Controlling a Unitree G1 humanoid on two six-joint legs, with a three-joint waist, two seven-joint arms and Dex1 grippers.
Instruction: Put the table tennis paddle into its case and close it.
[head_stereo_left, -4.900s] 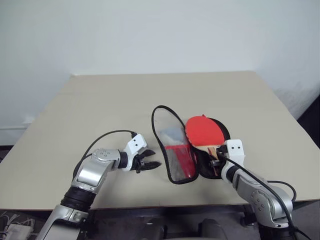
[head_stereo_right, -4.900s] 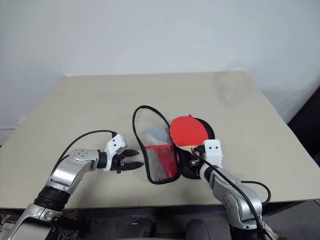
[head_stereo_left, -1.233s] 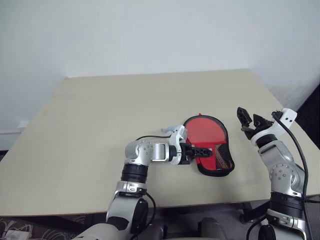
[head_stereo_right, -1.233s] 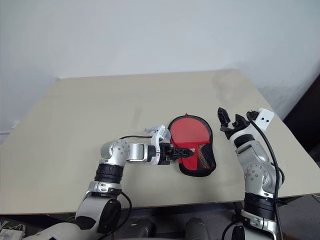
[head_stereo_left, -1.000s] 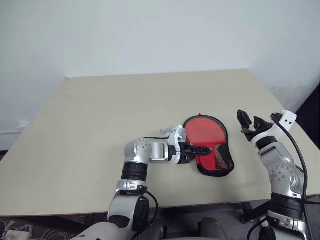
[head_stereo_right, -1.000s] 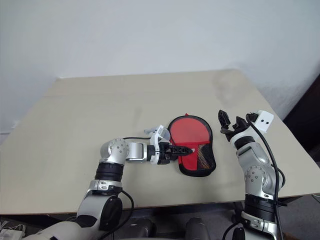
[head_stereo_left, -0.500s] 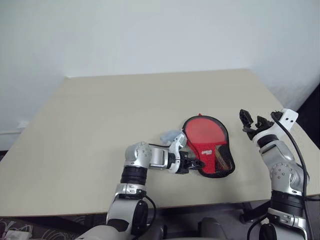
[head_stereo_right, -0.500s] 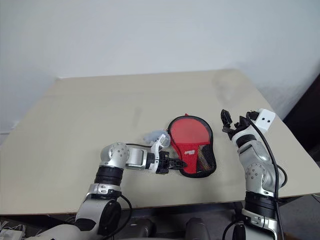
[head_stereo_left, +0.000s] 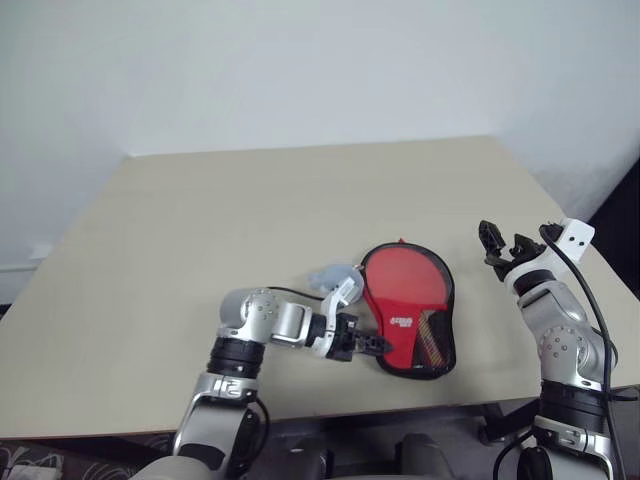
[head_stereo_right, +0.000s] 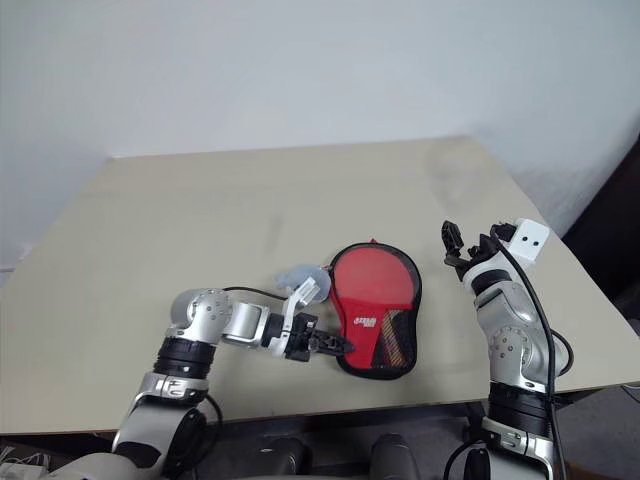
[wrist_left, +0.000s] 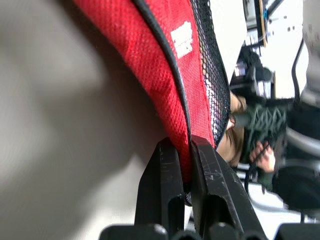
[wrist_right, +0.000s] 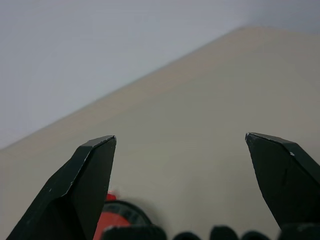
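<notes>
Case (head_stereo_left: 408, 308) dragged nearer, its edge pinched between left jaws.

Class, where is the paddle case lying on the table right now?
The case lies near the table's front edge, right of centre, with the left gripper pinching its edge.

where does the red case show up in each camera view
Left eye: case right of centre, its edge at the left pincer.
Right eye: centre, low.
Left wrist: red fabric across the top, edge pinched between the fingers.
Right wrist: a red sliver at the bottom edge.
Shared landmark: the table.
</notes>
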